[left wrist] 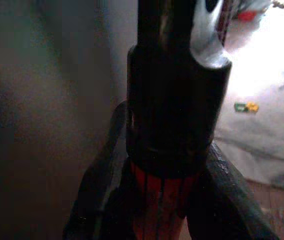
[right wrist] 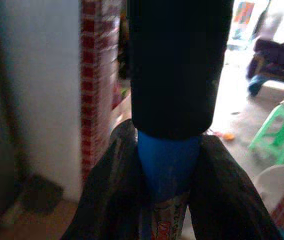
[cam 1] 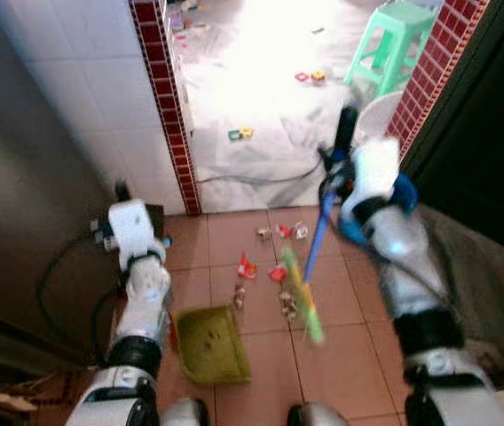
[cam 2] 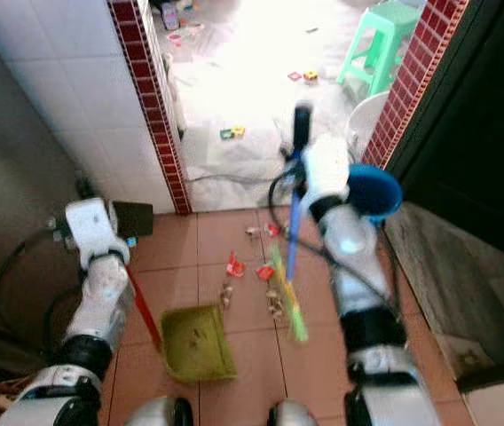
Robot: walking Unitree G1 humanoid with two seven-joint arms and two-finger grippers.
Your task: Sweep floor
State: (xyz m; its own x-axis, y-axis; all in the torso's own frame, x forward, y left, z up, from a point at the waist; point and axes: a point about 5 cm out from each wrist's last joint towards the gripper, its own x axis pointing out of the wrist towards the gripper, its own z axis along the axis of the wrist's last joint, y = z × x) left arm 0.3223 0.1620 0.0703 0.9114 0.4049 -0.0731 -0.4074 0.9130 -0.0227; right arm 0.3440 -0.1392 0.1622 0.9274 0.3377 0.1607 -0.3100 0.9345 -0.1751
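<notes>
Reaching forward over the terracotta tile floor (cam 1: 341,355), the right gripper (right wrist: 168,165) clamps its two black fingers (right wrist: 107,185) on the blue handle of a broom (cam 1: 303,284), just below the handle's black end cap. That arm is bent at the elbow and raised, so the handle slants down and back towards the robot, to green and yellow bristles resting on the tiles, blurred in both eye views. A printed label wraps the handle below the grip, but its writing is too blurred to read. The left gripper (left wrist: 162,195) is closed around the red handle of a green dustpan (cam 2: 197,342), its arm held low beside the white tiled wall (cam 1: 74,80). The pan sits flat on the floor, well left of the bristles. Scattered scraps of litter (cam 1: 274,266), red and pale, lie between pan and broom.
</notes>
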